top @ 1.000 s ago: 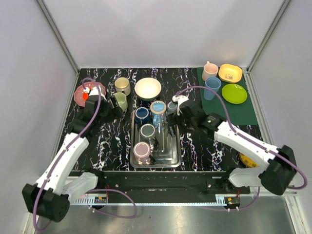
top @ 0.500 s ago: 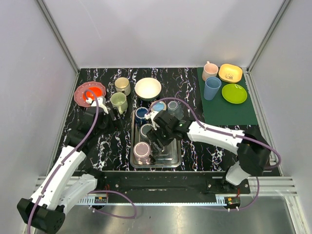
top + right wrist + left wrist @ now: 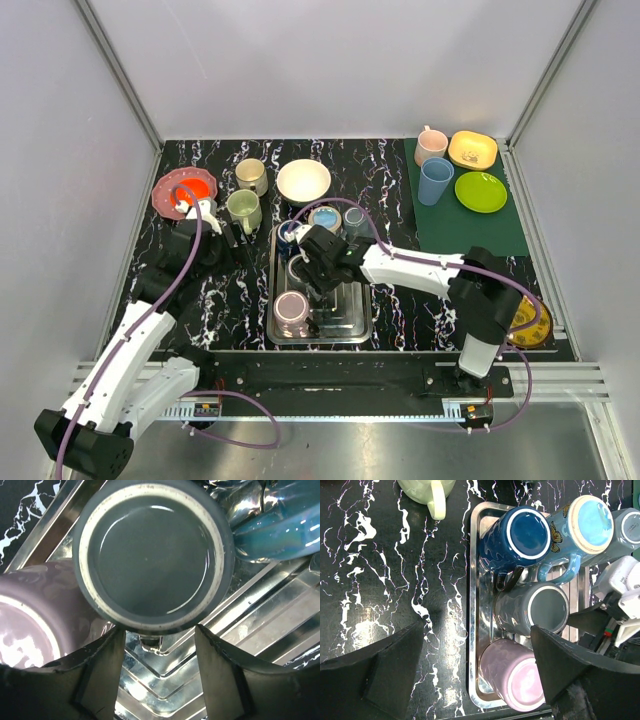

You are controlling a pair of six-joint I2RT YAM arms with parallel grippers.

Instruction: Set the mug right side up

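Note:
Several mugs stand upside down in the steel tray (image 3: 352,322): a dark blue one (image 3: 517,536), a light blue butterfly one (image 3: 585,522), a grey one (image 3: 535,609) and a lilac one (image 3: 515,677). My right gripper (image 3: 312,272) is low over the grey mug (image 3: 152,555). It is open, with its fingers either side of the mug's near edge and the handle stub (image 3: 150,642) between them (image 3: 159,630). My left gripper (image 3: 477,630) is open and empty above the counter, left of the tray.
An upright pale green mug (image 3: 243,208), a cream mug (image 3: 251,173), a white bowl (image 3: 303,181) and a red plate (image 3: 184,190) lie behind the left gripper. A green mat (image 3: 480,225) at the back right holds a pink mug, a blue cup and dishes.
My right arm has swung left from beside the tray to over the grey mug. My left gripper let go of the green mug and drew back, then stayed still.

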